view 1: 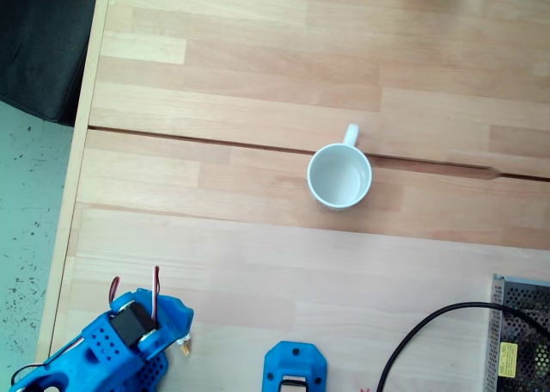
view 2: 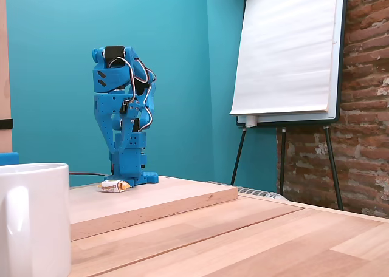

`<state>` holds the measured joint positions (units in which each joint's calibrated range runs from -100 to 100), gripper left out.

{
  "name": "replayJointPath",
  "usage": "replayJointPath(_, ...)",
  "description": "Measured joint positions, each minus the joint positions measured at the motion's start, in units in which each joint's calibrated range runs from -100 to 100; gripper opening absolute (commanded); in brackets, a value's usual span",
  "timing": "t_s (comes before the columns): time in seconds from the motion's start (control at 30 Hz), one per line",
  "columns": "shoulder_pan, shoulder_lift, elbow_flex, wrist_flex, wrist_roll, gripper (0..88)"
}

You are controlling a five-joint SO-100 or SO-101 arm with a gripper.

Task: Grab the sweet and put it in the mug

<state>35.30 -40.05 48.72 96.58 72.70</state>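
Mug (view 2: 31, 219) sitting upright at near left of the low fixed view, on the wooden table (view 2: 243, 240). Farther back, sweet (view 2: 114, 186) lying just beside the folded blue arm (view 2: 124, 119). Gripper jaws: nearly together, holding nothing.

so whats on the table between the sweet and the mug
Nothing: in a fixed view, bare wood separates the sweet by the arm's base from the mug.

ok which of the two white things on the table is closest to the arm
The sweet, the tiny wrapped one with yellow-orange marks, lying at the foot of the blue arm; the mug stands mid-table, well apart.
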Motion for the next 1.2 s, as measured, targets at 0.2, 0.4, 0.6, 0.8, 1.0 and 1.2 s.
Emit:
replayJointPath(0.2,0.0,0.0,0.0,0.0,0.3,5.8)
replayJointPath(0.4,0.6,-0.1,0.0,0.0,0.6,5.8)
replayJointPath(0.6,2.3,-8.1,4.6,0.0,0.8,5.8)
replayJointPath(0.8,2.4,-20.7,12.1,-0.7,0.9,5.8)
replayJointPath(1.0,3.0,-20.7,14.5,-3.9,3.5,5.8)
replayJointPath(1.2,3.1,-19.7,14.0,-3.5,5.2,5.9)
